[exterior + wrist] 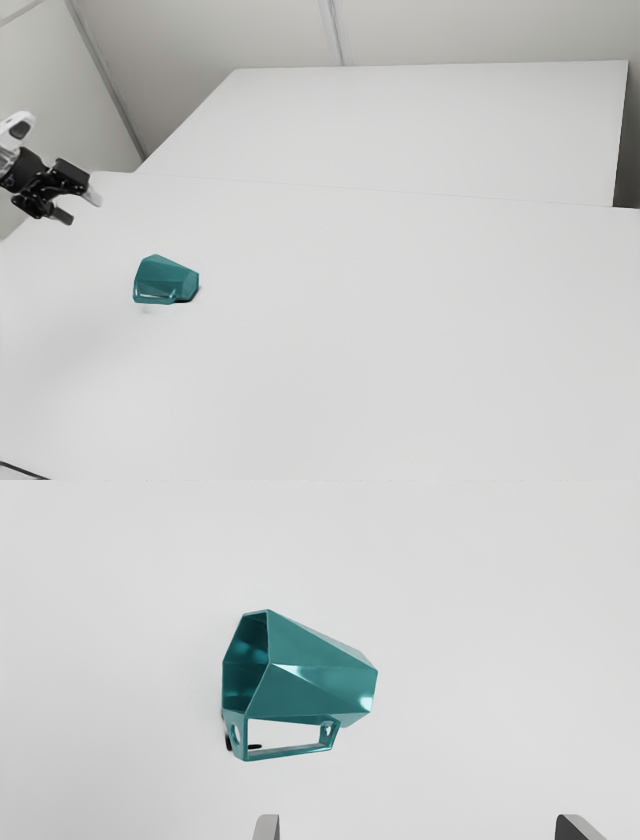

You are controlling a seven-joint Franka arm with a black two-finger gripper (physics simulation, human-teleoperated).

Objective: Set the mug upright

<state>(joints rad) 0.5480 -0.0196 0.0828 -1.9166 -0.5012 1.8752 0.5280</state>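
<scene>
Bright, diffuse light leaves glints on the mug [315, 690].

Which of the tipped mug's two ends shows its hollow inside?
The wide end of the mug, toward the exterior view's left. The narrow end, toward the exterior view's right, shows no opening.

In the exterior view I see a white desk [400, 350], which takes the greater part of the picture. Beyond its far edge I see a second pale, flat surface [420, 130]; a thin line [330, 187] runs between the two. Behind there is a light grey wall [480, 30] with a narrow strip [334, 30] on it. Another grey strip [105, 75] goes slantwise at the exterior view's left. A thin dark line [22, 470] crosses the lower left corner; what it is, I cannot tell.
</scene>
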